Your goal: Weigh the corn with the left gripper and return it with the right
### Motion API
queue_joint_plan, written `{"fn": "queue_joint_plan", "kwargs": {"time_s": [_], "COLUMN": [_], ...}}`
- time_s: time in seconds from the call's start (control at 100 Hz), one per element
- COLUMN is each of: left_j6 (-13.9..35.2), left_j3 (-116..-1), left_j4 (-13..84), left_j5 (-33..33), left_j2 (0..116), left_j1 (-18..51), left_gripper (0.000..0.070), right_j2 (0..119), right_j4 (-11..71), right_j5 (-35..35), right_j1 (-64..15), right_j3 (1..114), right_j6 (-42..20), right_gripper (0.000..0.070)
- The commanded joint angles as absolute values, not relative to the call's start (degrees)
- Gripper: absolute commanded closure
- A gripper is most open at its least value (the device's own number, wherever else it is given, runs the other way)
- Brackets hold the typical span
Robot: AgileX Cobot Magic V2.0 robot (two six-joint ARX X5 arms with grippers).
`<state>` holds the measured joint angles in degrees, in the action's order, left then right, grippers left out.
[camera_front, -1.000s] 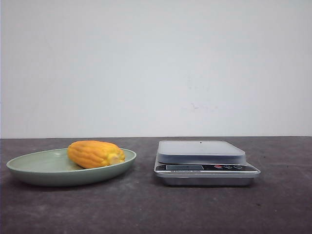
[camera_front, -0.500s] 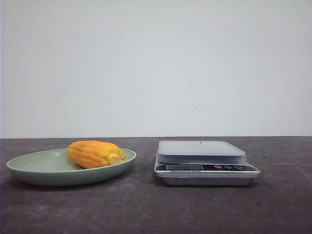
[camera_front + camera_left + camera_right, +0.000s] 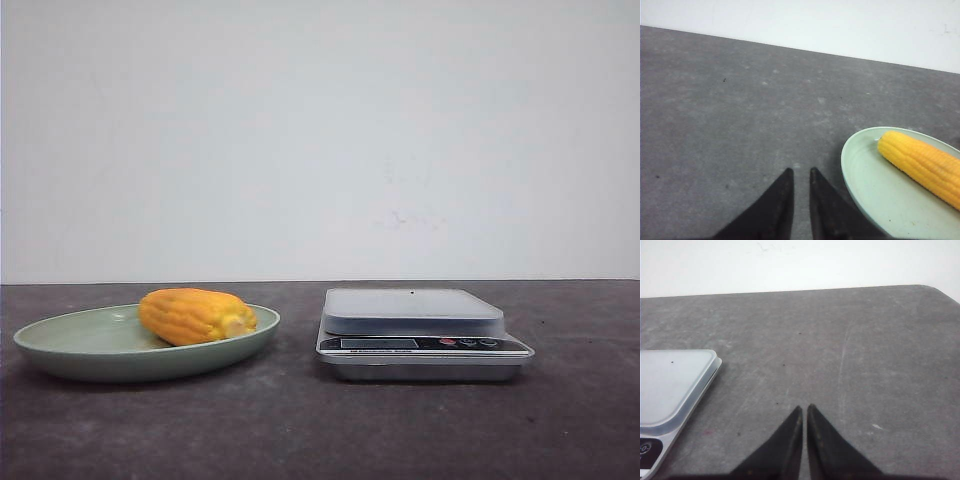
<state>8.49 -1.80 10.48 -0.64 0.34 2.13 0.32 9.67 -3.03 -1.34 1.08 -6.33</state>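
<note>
Corn point(image 3: 195, 316) is lying sideways on plate point(image 3: 60, 345): looking light, rigid, ridged, likely to roll. Grip mid-cob. Left claw point(image 3: 800, 175) nearly closed, empty; right claw point(image 3: 804, 411) pinched closed, empty.

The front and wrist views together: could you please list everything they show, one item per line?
corn: one, orange-yellow with a pale cut end, lying on its side in the plate.
plate: one, pale green, shallow, on the table's left side in the front view.
kitchen scale: one, silver with a dark button strip, right of the plate, nothing on its platform.
table: one, dark grey, speckled.
wall: one, white, behind the table.
left gripper: one, black, over bare table beside the plate's rim, fingertips a narrow slit apart, holding nothing.
right gripper: one, black, over bare table beside the scale, fingertips nearly touching, holding nothing.
</note>
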Motion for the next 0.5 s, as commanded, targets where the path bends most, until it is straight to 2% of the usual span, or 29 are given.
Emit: {"fn": "queue_joint_plan", "kwargs": {"time_s": [0.0,0.24,0.49], "left_j6": [8.12,8.62,18.44], "left_j3": [-0.93,-0.84,-4.67], "left_j4": [10.68,10.48,6.57], "left_j5": [-0.95,-0.03,2.24], "left_j2": [0.25,0.27,1.69], "left_j1": [2.15,2.15,2.15], "left_gripper": [0.0689,0.069,0.069], "right_j2": [0.23,0.23,2.31], "right_j4": [9.43,8.97,12.16], "right_j5": [-3.07,-3.66,-3.05], "right_j1": [-1.43,-1.43,-1.43], "right_j3": [0.8,0.8,6.79], "right_j6": [-7.6,-8.51,-15.99], "right_gripper": [0.0691,0.0693,0.0699]}}
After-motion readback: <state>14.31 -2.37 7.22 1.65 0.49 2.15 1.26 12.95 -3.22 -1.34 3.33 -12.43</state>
